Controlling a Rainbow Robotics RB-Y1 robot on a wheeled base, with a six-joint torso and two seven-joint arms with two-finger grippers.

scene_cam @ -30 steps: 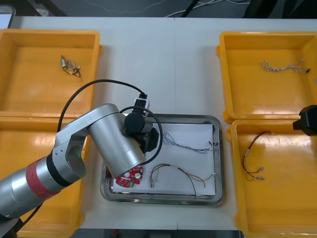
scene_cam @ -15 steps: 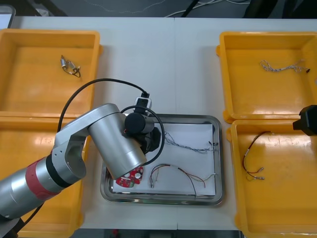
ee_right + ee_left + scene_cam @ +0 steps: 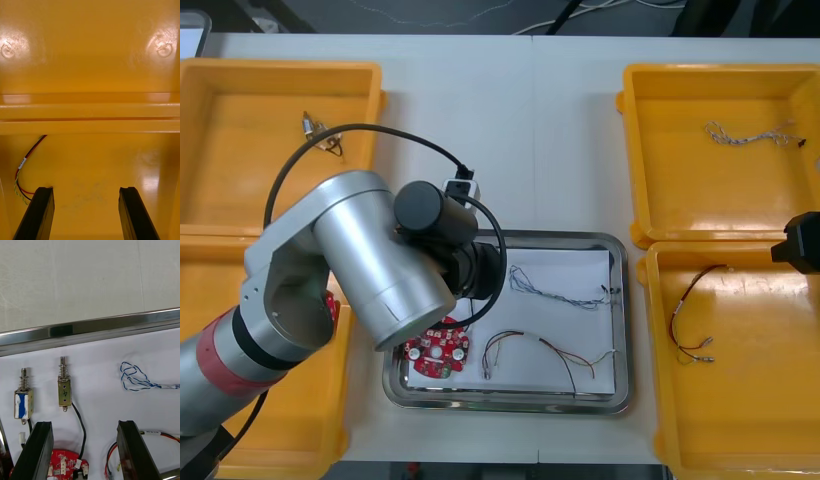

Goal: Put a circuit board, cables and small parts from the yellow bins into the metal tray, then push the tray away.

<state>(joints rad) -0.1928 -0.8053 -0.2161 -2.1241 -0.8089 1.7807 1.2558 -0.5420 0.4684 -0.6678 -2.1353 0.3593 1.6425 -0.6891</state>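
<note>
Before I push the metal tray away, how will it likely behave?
The metal tray looks thin, so probably slides easily on the table. Its small metal parts lie loose and may shift. Left gripper open above it; right gripper open over a yellow bin.

One mark reads clearly: a dark "4" on the side of a small metal part (image 3: 64, 392) lying in the metal tray (image 3: 93, 330). Nothing else is legible.
</note>
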